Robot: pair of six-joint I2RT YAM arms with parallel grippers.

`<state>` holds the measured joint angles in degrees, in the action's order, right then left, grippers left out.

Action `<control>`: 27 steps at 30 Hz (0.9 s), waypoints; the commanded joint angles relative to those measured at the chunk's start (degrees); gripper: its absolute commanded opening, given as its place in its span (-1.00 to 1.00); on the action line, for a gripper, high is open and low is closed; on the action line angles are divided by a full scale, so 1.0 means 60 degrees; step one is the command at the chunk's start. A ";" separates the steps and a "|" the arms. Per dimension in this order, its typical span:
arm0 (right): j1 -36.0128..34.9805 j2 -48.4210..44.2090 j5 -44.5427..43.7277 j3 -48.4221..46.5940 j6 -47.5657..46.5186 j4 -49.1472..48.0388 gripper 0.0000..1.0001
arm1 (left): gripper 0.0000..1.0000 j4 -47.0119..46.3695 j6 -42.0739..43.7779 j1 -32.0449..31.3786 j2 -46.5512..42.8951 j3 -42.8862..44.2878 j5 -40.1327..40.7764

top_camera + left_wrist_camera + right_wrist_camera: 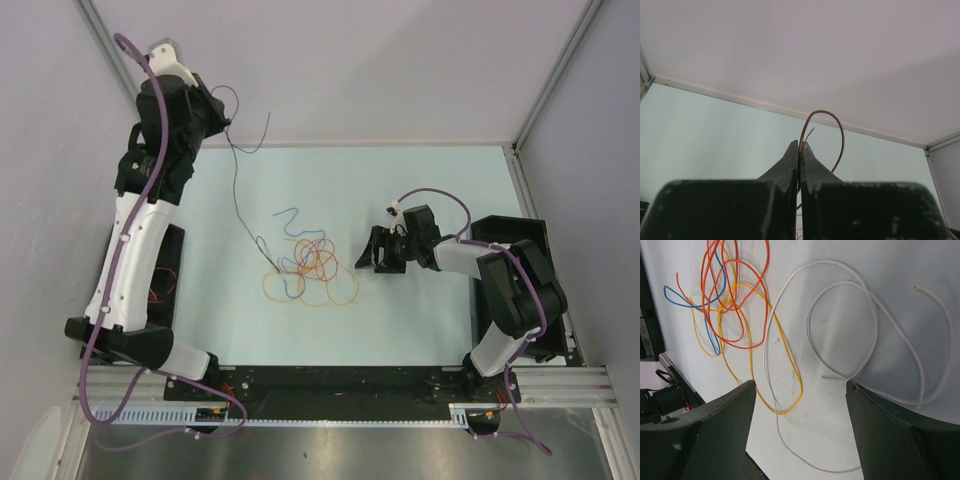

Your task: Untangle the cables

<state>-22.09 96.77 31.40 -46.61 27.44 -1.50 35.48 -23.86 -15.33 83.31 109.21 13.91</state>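
A tangle of thin cables [310, 268], orange, red, yellow and blue, lies mid-table. My left gripper [222, 118] is raised at the far left, shut on a dark reddish-brown cable [240, 200] that runs taut down to the tangle. In the left wrist view the jaws [799, 144] pinch this cable, and its free end loops above them [826, 113]. My right gripper [385, 252] is open and low, just right of the tangle. In the right wrist view its jaws [800, 385] stand wide over a pale cable [867, 320] and a yellow loop [790, 400], with orange-red [740, 342] and blue [687, 301] cables beyond.
Grey enclosure walls stand at the back and both sides [400, 70]. Black open bins stand at the left [165, 285] and right [520, 232] table edges. An aluminium rail [350, 385] runs along the near edge.
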 commanded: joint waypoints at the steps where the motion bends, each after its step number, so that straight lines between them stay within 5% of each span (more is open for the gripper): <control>1: 0.0019 0.0263 -0.0238 0.0005 -0.0018 0.0323 0.56 | -0.99 0.0427 0.0490 0.0357 0.0279 0.1397 0.0391; 22: 0.0151 0.0351 -0.0003 -0.0010 0.0055 0.0337 0.58 | -0.99 -0.0114 0.0446 0.2526 -0.1052 -0.0491 0.0465; 27: 0.0165 0.0380 -0.0018 0.0005 0.0158 0.0030 0.58 | -0.99 0.0004 0.0226 0.3769 -0.1316 -0.0784 -0.0091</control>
<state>-21.45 97.10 32.64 -46.63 28.01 -1.93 37.30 -22.04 3.16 78.43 105.67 15.88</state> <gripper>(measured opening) 0.787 0.011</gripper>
